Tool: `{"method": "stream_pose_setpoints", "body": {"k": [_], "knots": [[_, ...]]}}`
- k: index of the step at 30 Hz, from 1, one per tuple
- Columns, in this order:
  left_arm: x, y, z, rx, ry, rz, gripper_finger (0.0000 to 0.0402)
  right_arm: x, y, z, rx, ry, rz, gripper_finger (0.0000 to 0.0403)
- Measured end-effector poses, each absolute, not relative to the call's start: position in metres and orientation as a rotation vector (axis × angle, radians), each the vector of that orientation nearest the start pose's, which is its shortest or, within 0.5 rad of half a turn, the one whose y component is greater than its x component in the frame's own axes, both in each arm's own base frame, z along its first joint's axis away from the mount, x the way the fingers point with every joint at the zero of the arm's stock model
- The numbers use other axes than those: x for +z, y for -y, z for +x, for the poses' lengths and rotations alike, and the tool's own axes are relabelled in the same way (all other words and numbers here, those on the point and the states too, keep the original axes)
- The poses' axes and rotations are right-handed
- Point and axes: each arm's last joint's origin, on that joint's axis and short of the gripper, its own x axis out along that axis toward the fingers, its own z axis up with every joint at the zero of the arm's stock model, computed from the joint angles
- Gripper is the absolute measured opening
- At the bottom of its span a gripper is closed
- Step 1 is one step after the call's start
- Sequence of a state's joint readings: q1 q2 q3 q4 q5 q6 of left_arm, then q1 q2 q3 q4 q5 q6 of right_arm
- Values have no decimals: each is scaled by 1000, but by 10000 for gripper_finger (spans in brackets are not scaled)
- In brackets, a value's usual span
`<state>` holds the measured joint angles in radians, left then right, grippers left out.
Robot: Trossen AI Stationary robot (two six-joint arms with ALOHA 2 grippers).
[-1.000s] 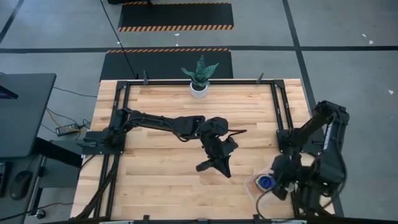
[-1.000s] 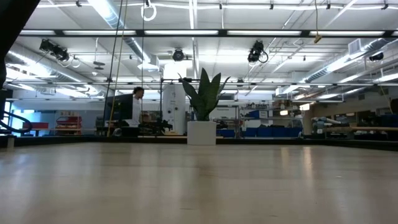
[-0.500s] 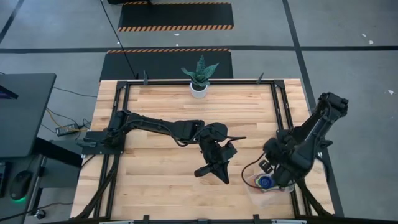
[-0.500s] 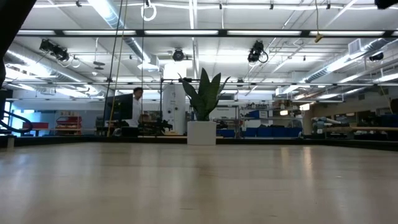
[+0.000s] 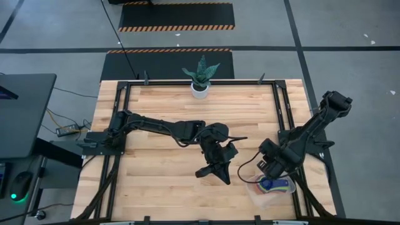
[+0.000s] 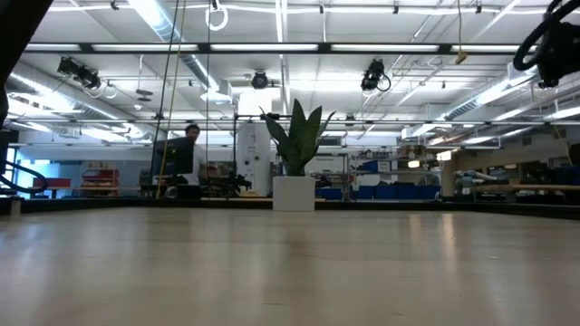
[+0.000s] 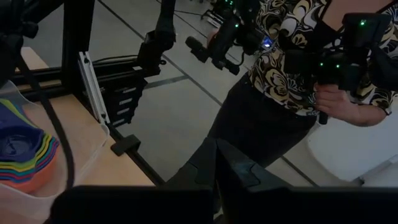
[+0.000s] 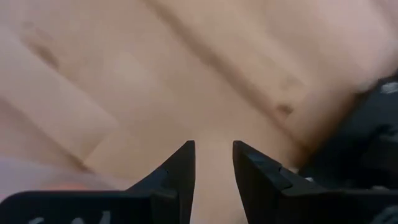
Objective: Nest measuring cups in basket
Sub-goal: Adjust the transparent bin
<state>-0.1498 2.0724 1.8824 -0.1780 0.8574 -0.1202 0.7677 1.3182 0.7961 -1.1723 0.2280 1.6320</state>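
Since half a second ago the right arm has swung away from the basket (image 5: 270, 188), so the stacked measuring cups (image 5: 273, 184) that its wrist was covering now show from above. The right gripper (image 5: 264, 161) hangs over bare wood just beside the basket, towards the table's middle. Its wrist view shows its two dark fingers (image 8: 180, 171) a narrow gap apart, with only table planks between them and nothing held.

The measuring cups sit nested inside the clear basket at the table's near right corner. The left wrist view shows them as a rainbow stack (image 7: 25, 158) with a navy cup on top.

The left gripper (image 5: 211, 173) hovers near the middle of the table, well apart from the basket. Its fingers (image 7: 245, 174) appear pressed together with nothing between them.

A white pot with a green plant (image 5: 200, 78) stands at the far edge of the table, well away from both grippers. Nothing lies between either gripper and the basket.

The table (image 5: 162, 181) is light wooden planking inside a black metal frame. Beyond the table edge stands a person in a patterned top (image 7: 292, 37), holding dark control handles. The low view looks across the wood to a large workshop hall with ceiling lights, where another person (image 6: 191, 136) stands far off.
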Motion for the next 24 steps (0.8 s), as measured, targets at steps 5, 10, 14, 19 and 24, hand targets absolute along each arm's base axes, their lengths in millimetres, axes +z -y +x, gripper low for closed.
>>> {"method": "stream_pose_setpoints", "body": {"k": [5, 10, 14, 19, 24], "knots": [[316, 93, 471, -974, -420, -242, 13, 185, -128, 138, -732, -1348, 562, 114], [316, 93, 471, -974, -420, -242, 13, 183, -134, 134, -690, -1437, 598, 114], [317, 93, 471, -974, -420, -242, 13, 183, -141, 132, -644, -1488, 639, 114], [317, 93, 471, -974, -420, -242, 13, 183, -153, 131, -563, -1510, 719, 114], [317, 93, 471, -974, -420, -242, 13, 184, -165, 128, -493, -1506, 785, 114]]}}
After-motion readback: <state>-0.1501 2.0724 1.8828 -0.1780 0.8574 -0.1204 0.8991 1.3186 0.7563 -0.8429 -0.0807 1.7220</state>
